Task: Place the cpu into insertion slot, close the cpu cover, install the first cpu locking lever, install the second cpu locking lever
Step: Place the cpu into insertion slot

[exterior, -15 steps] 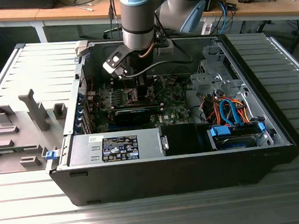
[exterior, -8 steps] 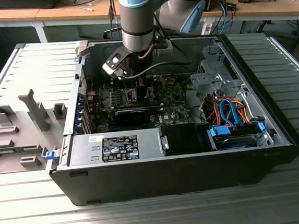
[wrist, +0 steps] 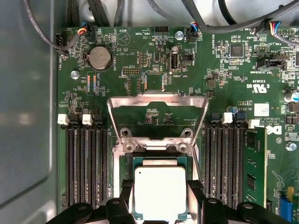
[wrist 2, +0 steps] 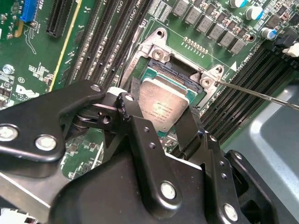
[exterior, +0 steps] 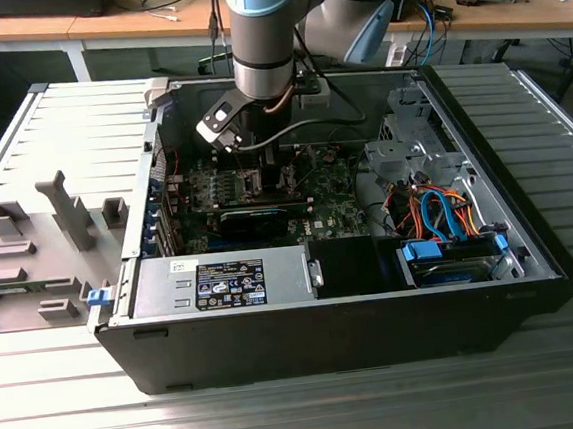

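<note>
Grey ribbed table under the computer case — wooden desks behind — hand clenched on the cpu

A ribbed grey metal table carries an open black computer case lying on its side, with its walls surrounding the gripper. To the exterior view's left of the gripper, just beside the case, a flat grey fixture tray with upright holders lies on the table.
</note>
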`<state>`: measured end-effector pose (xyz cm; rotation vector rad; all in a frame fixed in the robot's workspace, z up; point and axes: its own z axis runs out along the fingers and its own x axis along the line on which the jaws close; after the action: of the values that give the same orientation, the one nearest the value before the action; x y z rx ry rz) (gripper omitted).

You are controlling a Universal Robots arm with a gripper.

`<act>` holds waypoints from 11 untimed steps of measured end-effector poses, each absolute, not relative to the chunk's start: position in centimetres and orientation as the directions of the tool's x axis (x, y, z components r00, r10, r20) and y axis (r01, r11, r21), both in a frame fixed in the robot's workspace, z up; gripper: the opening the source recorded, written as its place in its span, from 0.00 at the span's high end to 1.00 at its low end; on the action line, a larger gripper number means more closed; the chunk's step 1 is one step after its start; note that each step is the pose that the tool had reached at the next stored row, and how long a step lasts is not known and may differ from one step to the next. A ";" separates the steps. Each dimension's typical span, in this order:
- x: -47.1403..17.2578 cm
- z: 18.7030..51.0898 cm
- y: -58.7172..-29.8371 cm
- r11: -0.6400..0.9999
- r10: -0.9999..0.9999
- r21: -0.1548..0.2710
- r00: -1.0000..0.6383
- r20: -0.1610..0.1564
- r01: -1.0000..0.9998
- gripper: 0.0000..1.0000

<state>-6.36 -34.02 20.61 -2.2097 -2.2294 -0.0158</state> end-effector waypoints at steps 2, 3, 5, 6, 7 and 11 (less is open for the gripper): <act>-6.4 20.6 -34.0 0.009 1.000 0.005 -0.009 0.008 1.000 0.45; -6.4 20.5 -34.0 0.008 1.000 0.005 -0.009 0.008 1.000 0.45; -6.5 20.4 -34.0 0.009 1.000 0.005 -0.009 0.008 1.000 0.45; -6.5 20.4 -34.0 0.009 1.000 0.005 -0.009 0.008 1.000 0.45; -6.5 20.3 -34.0 0.009 1.000 0.005 -0.009 0.009 1.000 0.45; -6.5 20.2 -34.0 0.009 1.000 0.005 -0.009 0.009 1.000 0.45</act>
<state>-6.48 -33.97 20.19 -2.2102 -2.2294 -0.0154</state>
